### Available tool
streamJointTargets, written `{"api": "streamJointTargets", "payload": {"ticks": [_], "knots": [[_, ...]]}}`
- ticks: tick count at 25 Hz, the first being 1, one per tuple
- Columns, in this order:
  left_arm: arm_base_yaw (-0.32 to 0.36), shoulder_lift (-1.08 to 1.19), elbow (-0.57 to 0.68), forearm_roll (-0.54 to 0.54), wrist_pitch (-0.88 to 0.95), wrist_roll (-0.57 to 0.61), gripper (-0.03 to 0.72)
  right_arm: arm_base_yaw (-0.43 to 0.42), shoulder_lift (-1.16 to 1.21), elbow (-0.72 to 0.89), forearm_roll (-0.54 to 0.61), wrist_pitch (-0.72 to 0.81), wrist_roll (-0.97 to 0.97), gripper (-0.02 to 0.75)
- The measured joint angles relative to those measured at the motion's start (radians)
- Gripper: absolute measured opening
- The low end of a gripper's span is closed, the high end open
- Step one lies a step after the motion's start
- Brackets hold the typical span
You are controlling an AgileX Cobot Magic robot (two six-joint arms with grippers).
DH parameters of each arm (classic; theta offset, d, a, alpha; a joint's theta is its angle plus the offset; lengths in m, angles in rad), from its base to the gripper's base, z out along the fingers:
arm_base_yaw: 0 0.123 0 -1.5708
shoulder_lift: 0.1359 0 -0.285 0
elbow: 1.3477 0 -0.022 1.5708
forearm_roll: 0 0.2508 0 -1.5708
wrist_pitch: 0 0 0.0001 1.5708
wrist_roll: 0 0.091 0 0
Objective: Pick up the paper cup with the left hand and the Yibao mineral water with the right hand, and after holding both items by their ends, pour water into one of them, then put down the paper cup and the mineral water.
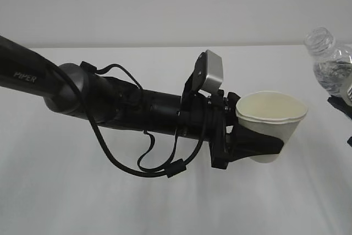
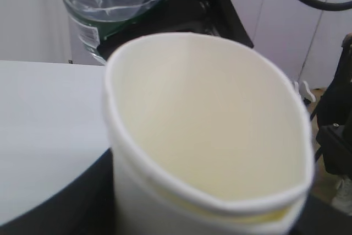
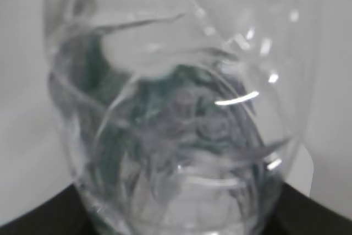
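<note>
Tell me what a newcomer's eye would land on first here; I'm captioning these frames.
First, the black left gripper at centre, clamped around a white paper cup held above the table; the cup's rim is squeezed oval. Next, the clear bottle at the right edge, capless and tilted, filling the right wrist view, where the right gripper holds it.

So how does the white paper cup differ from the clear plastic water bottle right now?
The white paper cup is opaque with a wide, squeezed-oval mouth; the clear plastic water bottle is see-through with a narrow threaded neck. The cup looks empty; whether the bottle holds water is unclear. The bottle carries a dark green label; the cup is plain. Both are open-topped and held off the table.
</note>
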Motion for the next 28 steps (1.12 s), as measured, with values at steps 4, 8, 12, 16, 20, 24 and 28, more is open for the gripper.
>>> {"api": "streamJointTargets", "payload": {"ticks": [4, 8, 12, 16, 20, 24, 28], "knots": [[0.0, 0.002, -0.001, 0.0, 0.017, -0.002, 0.435, 0.0, 0.0, 0.0, -0.022, 0.004, -0.002, 0.405], [0.0, 0.011, -0.001, 0.0, 0.017, -0.002, 0.435, 0.0, 0.0, 0.0, -0.071, 0.023, -0.002, 0.405], [0.0, 0.012, -0.001, 0.0, 0.017, -0.002, 0.435, 0.0, 0.0, 0.0, -0.11, 0.033, -0.002, 0.405], [0.0, 0.012, -0.001, 0.0, 0.017, -0.002, 0.435, 0.0, 0.0, 0.0, -0.161, 0.035, -0.002, 0.404], [0.0, 0.012, -0.001, 0.0, 0.017, -0.002, 0.435, 0.0, 0.0, 0.0, -0.187, 0.052, -0.002, 0.404], [0.0, 0.012, -0.001, 0.0, 0.017, -0.004, 0.435, 0.0, 0.0, 0.0, -0.228, 0.06, -0.004, 0.405], [0.0, 0.012, -0.001, 0.0, 0.017, -0.004, 0.435, 0.0, 0.0, 0.0, -0.247, 0.06, -0.004, 0.404]]}}
